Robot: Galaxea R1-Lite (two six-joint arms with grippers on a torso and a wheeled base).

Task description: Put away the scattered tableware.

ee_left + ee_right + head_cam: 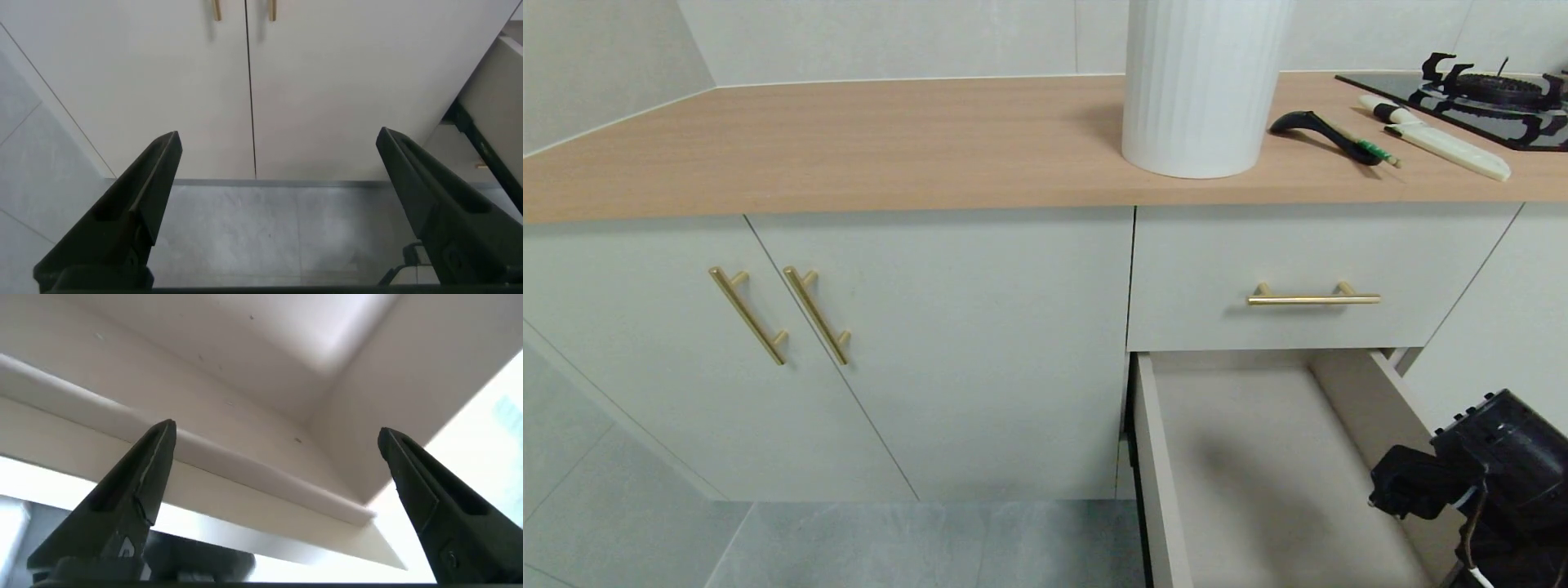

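Two fingers stand spread on the left pincer (278, 137), which holds nothing and hangs low before the cupboard doors (249, 82), above the floor on the left.

On the surface (849, 139), right of the tall white ribbed container (1201, 82), lie the pieces to be put away. The black utensil (1311, 128) has a curved dark end at the far left. Its long axis runs to the near right, where a green-banded stick (1376, 152) lies against it; I cannot tell whether they are one piece. Just beside it, to the right, the white knife (1437, 139) lies nearly parallel. Its thicker end is far left and its tapered end points near right, toward the surface's front edge. The stove (1494, 94) sits beyond, in the far right corner.

Below, the lower drawer (1160, 457) is pulled out with nothing inside it, under a shut drawer with a brass handle (1313, 299). The right pincer (275, 429) is spread and holds nothing, low at the open drawer's right side.

By my reading, opening is done and fetching has not begun. The next move probably calls for the right arm to rise to the surface and turn its fingers across a piece's slanted axis. It would then close on the narrow width near the middle.
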